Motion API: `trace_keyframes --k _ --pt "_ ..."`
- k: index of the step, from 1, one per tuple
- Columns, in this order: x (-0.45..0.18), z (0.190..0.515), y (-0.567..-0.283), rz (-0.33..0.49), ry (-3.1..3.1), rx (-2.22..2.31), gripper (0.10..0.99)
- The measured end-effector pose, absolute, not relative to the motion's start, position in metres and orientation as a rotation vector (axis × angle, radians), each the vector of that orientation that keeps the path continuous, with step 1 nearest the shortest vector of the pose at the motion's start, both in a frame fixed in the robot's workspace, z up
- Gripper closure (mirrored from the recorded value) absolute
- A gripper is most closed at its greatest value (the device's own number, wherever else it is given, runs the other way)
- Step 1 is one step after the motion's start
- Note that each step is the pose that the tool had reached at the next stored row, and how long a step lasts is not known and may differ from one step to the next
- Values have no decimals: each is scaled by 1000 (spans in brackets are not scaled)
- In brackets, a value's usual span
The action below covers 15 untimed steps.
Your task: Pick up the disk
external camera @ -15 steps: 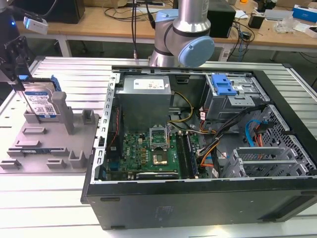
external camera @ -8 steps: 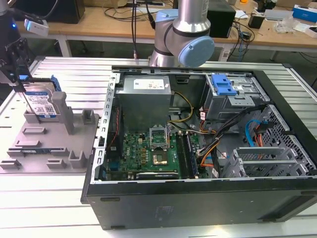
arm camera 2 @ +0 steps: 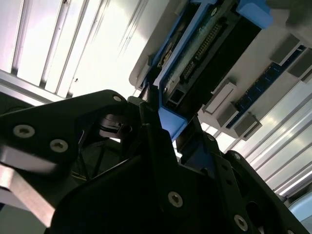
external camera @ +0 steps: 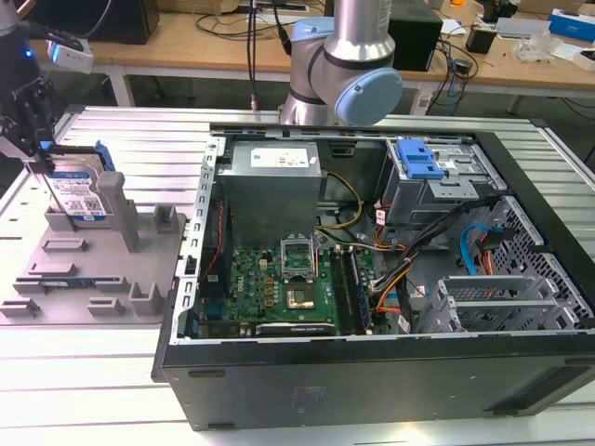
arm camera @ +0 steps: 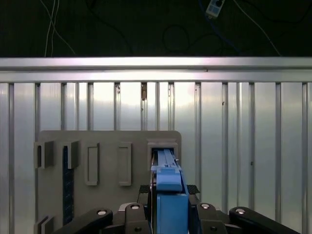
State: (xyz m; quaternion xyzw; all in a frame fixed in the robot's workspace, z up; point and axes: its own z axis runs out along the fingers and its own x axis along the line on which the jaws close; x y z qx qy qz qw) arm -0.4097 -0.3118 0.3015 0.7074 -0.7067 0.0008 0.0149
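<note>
The disk (external camera: 82,193) stands on edge in a slot of the grey fixture tray (external camera: 93,279), at the exterior view's left. Its white-and-blue label faces the camera and blue rails run along its sides. My gripper (external camera: 42,160) comes down on its upper end from above. In the first wrist view the disk (arm camera: 168,183) is seen edge-on, its blue rail running between my two black fingers, with the tray (arm camera: 107,141) beyond. In the second wrist view the fingers (arm camera 2: 146,117) press against the blue rail of the disk (arm camera 2: 204,53). The gripper is shut on the disk.
An open computer case (external camera: 372,381) takes up the middle and the exterior view's right, with a blue drive-bay bracket (external camera: 416,160) inside. The arm's base (external camera: 344,65) rises behind the case. Upright posts (external camera: 113,209) stand on the tray beside the disk. A slatted metal table (external camera: 84,372) carries everything.
</note>
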Motion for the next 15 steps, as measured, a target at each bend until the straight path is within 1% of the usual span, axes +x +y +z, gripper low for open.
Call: trace_keyframes --k 8,10,15 --pt "-410 300 -312 3 -2202 2199 694" --pt "-410 300 -312 3 -2202 2199 722" --pt "-410 300 -312 3 -2202 2199 722"
